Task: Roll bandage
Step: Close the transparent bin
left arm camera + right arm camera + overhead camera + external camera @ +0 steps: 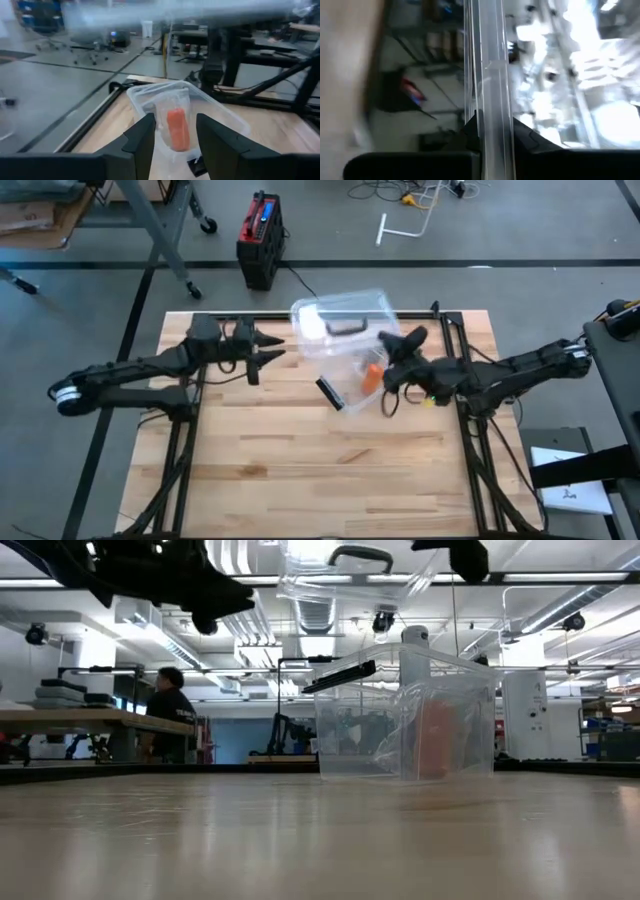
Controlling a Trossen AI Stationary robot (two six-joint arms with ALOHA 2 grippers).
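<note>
A clear plastic box (352,385) stands on the wooden table with an orange bandage roll (372,374) inside; the roll also shows in the left wrist view (177,129) and the low view (438,738). The box's clear lid (340,318), with a black handle (347,327), is raised above the box and shows high in the low view (340,575). My right gripper (402,342) is shut on the lid. My left gripper (272,350) is open and empty, in the air to the left of the box, pointing at it (172,137). My right gripper pinches the lid's rim (490,100) between its two fingers (472,131), on the lid's right side. The fingers come level from the table's right. The lid is lifted clear of the box and tilted.
A black latch (328,392) sticks out at the box's near left side. Bare wood lies between the box and the table's near edge (320,480). A red and black case (260,235) stands on the floor beyond the table. A person (170,705) sits in the room behind.
</note>
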